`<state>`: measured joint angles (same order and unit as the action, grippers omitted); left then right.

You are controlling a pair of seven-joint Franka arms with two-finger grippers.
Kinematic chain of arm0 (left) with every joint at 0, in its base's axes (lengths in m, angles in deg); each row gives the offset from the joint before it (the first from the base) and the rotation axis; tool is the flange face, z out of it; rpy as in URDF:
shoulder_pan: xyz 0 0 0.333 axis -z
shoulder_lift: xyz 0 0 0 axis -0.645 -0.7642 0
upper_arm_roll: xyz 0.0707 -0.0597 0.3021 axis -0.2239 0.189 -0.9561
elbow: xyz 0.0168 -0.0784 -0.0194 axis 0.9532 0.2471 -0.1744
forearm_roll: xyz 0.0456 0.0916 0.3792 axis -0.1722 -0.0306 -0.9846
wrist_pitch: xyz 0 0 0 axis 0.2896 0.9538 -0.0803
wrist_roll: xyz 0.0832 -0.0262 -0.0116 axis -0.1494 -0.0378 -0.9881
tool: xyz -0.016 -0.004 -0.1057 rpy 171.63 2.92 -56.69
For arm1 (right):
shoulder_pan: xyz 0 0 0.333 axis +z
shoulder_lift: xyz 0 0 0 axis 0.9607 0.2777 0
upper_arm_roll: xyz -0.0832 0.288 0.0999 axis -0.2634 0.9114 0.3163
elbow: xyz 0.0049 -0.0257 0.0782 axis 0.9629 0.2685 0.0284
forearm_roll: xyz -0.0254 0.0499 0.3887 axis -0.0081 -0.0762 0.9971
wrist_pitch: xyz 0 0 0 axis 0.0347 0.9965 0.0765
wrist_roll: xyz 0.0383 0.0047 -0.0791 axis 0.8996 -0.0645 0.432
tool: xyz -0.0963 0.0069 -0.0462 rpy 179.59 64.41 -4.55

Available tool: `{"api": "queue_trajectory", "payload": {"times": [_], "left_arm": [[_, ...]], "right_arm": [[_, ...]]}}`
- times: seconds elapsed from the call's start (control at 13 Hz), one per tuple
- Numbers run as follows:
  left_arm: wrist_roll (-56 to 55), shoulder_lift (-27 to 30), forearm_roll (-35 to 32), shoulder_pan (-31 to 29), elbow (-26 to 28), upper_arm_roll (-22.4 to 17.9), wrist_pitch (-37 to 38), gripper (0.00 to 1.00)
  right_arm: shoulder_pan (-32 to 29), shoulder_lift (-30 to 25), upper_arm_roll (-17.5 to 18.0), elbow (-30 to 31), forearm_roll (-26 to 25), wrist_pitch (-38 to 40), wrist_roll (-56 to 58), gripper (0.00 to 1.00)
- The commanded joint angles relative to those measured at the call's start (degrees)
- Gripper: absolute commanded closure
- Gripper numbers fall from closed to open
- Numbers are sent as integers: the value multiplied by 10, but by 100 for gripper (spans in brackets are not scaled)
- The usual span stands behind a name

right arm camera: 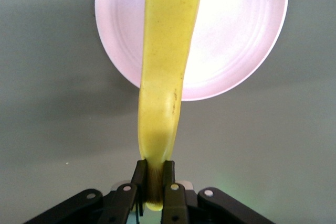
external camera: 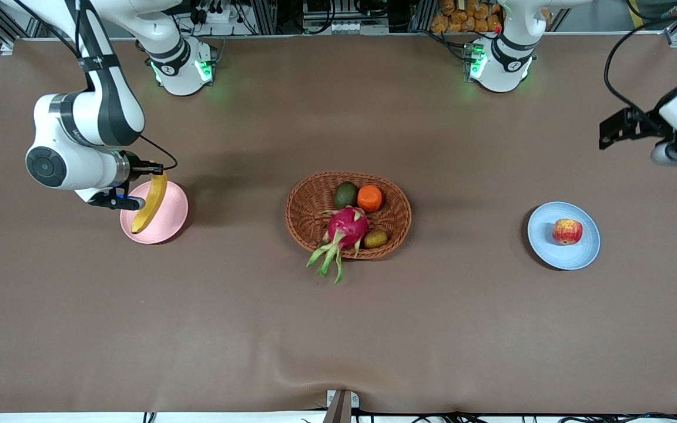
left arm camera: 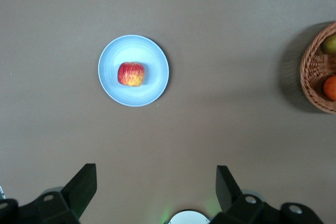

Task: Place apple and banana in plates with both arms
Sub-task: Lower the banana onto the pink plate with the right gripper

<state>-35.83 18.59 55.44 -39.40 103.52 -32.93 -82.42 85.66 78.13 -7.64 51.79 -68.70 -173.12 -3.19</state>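
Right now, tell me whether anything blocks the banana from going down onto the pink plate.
Nothing visible does. The right gripper holds the banana by one end directly over the pink plate, whose surface is bare beneath it.

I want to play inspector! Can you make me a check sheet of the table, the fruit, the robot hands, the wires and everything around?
Surface: brown table, wrinkled at the front edge.
Job's things: apple sits on the blue plate. Banana is held by its end over the pink plate.
Clutter: basket mid-table with dragon fruit, orange and two green-brown fruits.
Grippers: right gripper shut on banana. Left gripper open, up over bare table by the left arm's end, still moving.
Cables: black cable loops by each wrist; more along the table edges.
Surroundings: metal framing, green-lit arm bases.
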Motion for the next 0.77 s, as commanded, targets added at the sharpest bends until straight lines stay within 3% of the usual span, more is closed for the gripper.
{"api": "queue_trajectory", "payload": {"times": [0.0, 0.62, 0.69], "left_arm": [[-11, 24, 7, 9, 32, -7, -12, 0], [-12, 23, 17, 8, 21, -27, -51, 0], [-13, 24, 27, 8, 21, -38, -51, 0]], "right_arm": [[-16, 12, 9, 21, -6, -40, 17, 100], [-40, 68, 11, 13, 6, -74, 88, 100], [-41, 71, 11, 10, 7, -74, 92, 89]]}}
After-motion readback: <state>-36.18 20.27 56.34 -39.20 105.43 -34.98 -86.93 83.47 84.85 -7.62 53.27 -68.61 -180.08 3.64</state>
